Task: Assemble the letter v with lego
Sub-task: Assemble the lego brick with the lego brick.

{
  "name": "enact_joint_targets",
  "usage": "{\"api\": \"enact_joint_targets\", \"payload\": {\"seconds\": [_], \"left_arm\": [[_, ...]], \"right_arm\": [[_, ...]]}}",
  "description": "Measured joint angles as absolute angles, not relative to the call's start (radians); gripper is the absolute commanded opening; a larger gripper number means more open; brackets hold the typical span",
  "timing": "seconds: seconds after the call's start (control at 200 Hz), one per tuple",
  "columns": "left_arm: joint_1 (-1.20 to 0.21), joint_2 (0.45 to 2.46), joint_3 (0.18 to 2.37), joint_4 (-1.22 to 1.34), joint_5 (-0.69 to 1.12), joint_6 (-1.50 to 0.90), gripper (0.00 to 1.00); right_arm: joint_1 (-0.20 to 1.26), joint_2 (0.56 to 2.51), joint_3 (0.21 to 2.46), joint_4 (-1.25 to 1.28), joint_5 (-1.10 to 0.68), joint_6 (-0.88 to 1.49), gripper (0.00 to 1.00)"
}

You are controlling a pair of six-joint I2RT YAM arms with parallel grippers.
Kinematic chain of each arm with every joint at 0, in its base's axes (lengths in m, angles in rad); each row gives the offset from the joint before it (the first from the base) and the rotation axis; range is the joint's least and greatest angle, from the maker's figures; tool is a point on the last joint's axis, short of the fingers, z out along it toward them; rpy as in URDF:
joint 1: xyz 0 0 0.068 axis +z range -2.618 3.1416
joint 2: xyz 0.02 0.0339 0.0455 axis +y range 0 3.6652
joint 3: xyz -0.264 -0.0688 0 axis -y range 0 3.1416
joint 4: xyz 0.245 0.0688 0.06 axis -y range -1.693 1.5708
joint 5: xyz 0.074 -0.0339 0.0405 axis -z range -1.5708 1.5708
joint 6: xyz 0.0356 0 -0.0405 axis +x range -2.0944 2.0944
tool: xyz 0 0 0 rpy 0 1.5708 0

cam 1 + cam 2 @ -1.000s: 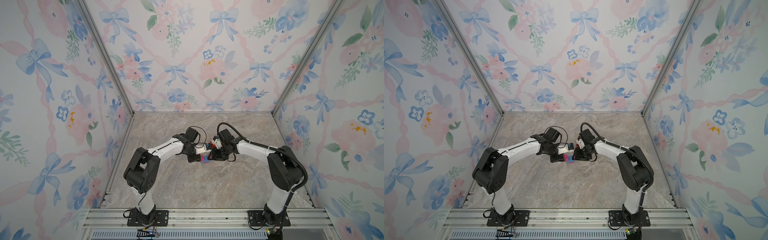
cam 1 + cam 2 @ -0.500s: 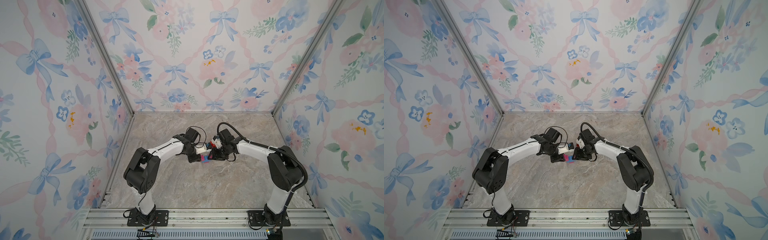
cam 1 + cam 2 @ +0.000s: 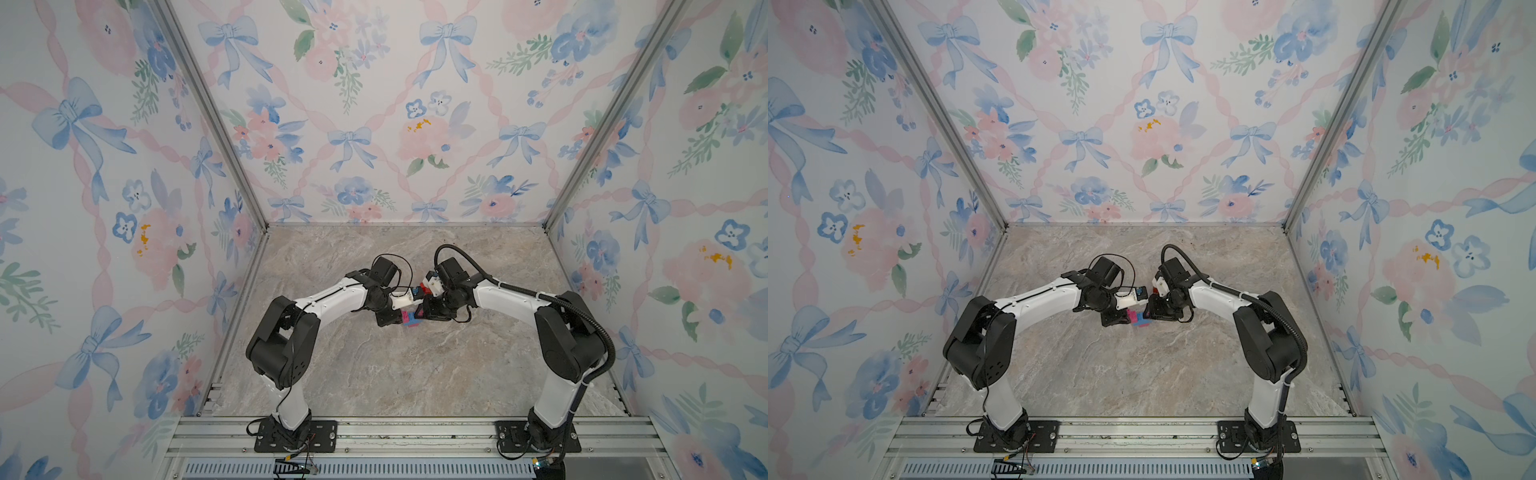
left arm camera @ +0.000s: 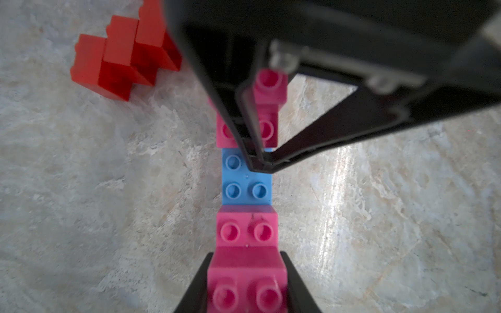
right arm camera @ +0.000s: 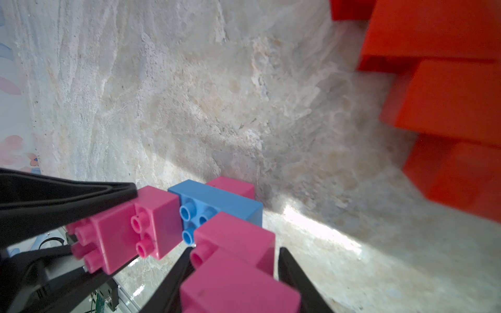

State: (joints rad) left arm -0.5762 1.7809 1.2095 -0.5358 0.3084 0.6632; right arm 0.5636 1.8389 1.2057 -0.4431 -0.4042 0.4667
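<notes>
The pink-and-blue lego chain [image 4: 246, 225] sits down at the marble tabletop [image 4: 81, 189], with two stepped pink bricks climbing from each end of the blue brick [image 4: 246, 184]. On one side of the blue brick the left gripper [image 4: 246, 256] is clamped on the outermost pink brick [image 4: 246, 287]. On the opposite side the right gripper [image 5: 234, 250] straddles the pink end, but I cannot tell whether it is pressing or slackened. A red lego stack [image 4: 119, 59] lies near the blue brick, apart from it. The bricks look light, rigid and slick, so pinch the flat side walls. Twisting could pop the stud joints.

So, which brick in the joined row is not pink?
The blue brick in the middle of the row. It is the only blue one, and pink bricks sit at both its ends.
</notes>
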Motion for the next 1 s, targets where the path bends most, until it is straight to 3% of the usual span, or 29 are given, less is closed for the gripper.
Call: {"api": "enact_joint_targets", "payload": {"seconds": [0.225,1.0], "left_arm": [[-0.577,1.781,1.207,-0.532,0.316,0.691,0.0],[-0.584,1.747,1.214,-0.541,0.324,0.703,0.0]], "right_arm": [[0.563,1.839,1.206,-0.444,-0.406,0.459,0.42],[0.563,1.849,1.202,-0.435,-0.412,0.459,0.39]]}}
